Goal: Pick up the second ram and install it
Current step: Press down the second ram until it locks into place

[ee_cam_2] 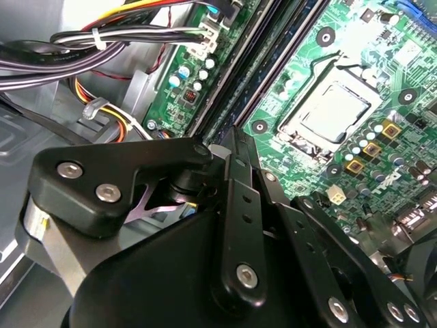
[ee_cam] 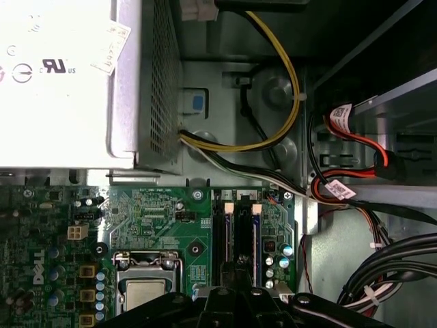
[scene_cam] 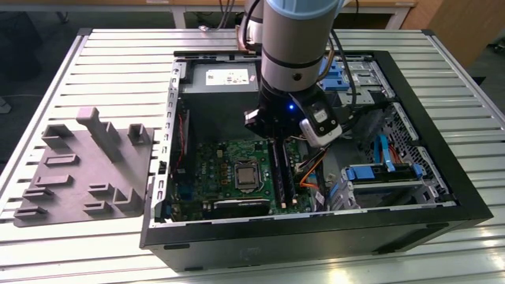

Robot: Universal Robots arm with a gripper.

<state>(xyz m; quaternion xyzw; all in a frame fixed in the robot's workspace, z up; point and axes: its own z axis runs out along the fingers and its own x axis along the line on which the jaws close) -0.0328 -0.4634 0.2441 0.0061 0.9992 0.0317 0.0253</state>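
My gripper [scene_cam: 274, 144] is down inside the open computer case [scene_cam: 442, 195], over the far end of the memory slots on the green motherboard [scene_cam: 225, 171]. In the second wrist view its fingers [ee_cam_2: 233, 147] come together to a narrow tip right above the slots, with no gap showing between them. The second ram [scene_cam: 282, 176] appears as a long dark strip standing in the slots and running from under the fingertips toward the case's near wall. Whether the tip touches it is hidden by the gripper's own body. The first wrist view shows the slot ends with tan latches [ee_cam: 229, 206].
The processor socket [scene_cam: 247, 176] lies just to the exterior view's left of the slots. Orange and black cables [scene_cam: 311, 171] and blue drive brackets [scene_cam: 371, 173] crowd the exterior view's right. The power supply [scene_cam: 225, 77] fills the case's far end. A grey moulded fixture [scene_cam: 83, 171] lies on the slatted table outside.
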